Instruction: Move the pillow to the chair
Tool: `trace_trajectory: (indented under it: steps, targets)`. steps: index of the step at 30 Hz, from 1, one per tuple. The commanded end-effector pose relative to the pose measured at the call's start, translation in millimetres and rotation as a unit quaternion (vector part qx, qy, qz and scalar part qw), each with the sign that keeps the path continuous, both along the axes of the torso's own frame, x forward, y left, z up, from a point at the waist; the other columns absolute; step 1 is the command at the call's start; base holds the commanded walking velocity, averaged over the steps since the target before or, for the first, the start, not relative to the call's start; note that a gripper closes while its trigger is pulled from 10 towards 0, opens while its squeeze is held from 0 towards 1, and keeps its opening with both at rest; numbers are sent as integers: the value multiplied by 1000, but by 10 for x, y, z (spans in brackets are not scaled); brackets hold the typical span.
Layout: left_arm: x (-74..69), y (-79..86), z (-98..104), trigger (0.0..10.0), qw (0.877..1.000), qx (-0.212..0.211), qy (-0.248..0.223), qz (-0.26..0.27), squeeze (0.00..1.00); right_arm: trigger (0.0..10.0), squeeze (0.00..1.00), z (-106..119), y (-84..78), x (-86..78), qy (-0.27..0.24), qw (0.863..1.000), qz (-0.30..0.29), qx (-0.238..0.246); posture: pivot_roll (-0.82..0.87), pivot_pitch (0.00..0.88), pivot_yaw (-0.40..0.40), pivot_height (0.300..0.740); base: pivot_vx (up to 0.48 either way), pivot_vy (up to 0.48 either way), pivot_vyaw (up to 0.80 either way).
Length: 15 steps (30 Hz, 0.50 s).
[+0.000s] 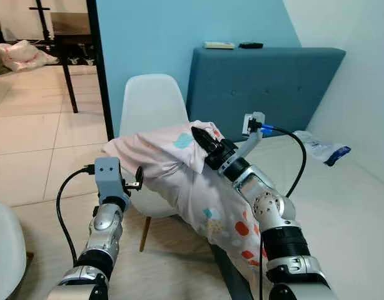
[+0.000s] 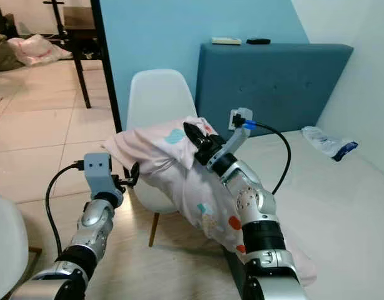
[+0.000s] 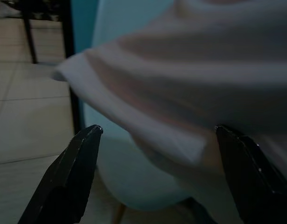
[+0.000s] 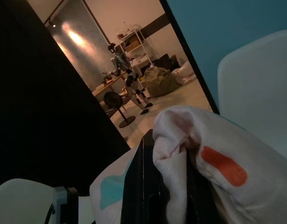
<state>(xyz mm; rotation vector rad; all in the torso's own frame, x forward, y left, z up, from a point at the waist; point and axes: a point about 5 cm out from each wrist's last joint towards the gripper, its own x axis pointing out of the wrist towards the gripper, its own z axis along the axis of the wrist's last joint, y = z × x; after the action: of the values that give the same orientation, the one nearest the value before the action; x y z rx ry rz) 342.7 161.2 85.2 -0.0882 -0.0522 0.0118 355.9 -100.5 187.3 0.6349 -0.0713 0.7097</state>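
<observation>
The right gripper (image 1: pixel 201 139) is pinched shut on a fold of the pink patterned pillow (image 1: pixel 179 172), holding it up over the seat of the white chair (image 1: pixel 151 103), its lower end trailing onto the bed (image 1: pixel 354 206). The left gripper (image 3: pixel 157 135) stands wide open just below the pillow's hanging edge, holding nothing.

Mock bedroom, opening onto a tiled workshop area. Bed (image 1: pixel 361 206) with padded blue headboard (image 1: pixel 267 81) against blue wall (image 1: pixel 148 37); white chair (image 1: pixel 148 103) just beside headboard; black table legs (image 1: pixel 67 75), bagged clutter (image 1: pixel 20 53) beyond the chair.
</observation>
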Motion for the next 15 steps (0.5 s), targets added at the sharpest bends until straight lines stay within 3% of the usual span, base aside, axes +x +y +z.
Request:
trace_trajectory:
  steps: [1, 12, 15]
  targets:
    - [9, -111, 12, 10000, 1000, -1, 0, -23, 0, 10000, 0, 82, -44, 20, -27, 1000, -13, -7, -14, 0, -86, 740, 0, 0, 788]
    - [19, -243, 15, 10000, 999, -3, 1, -47, 0, 10000, 0, 83, -40, 16, -40, 999, -20, -17, -20, 0, -75, 740, 0, 0, 772]
    - [7, -347, 12, 10000, 997, -1, -1, -77, 0, 10000, 0, 81, -79, 26, -38, 999, -33, -10, -22, 0, -71, 740, 0, 0, 769]
